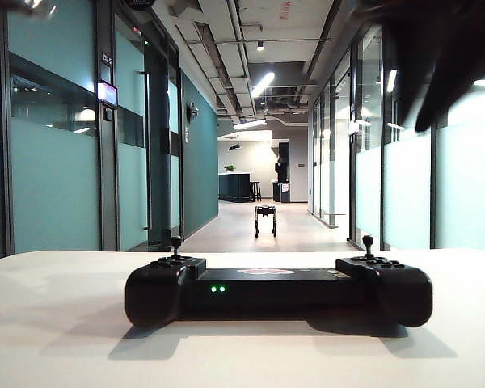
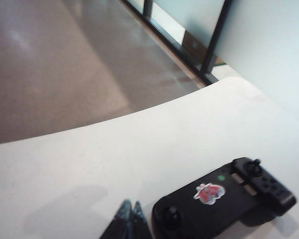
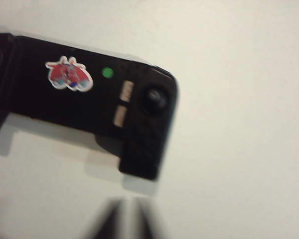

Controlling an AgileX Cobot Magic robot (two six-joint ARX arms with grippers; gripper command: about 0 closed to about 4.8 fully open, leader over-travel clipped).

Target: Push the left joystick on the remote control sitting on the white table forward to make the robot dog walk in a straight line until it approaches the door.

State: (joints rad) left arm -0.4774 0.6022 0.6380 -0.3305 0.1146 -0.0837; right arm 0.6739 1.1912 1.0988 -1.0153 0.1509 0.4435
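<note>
White table: smooth matte off-white top, far edge curved against the corridor floor. Remote control lies flat directly on it, long side parallel to that far edge, shadow cast on the surface toward the near side. Two green lights lit on the controller's near face.

My right gripper is just a smeared dark wedge at the frame edge in its wrist cam, and the controller there runs off the side, so its far grip is partly cut off. In the outside cam my right arm is a big black blur up in the corner, gripper included. My left gripper only pokes its closed tips into frame. The dog down the hallway is too tiny for any detail.
</note>
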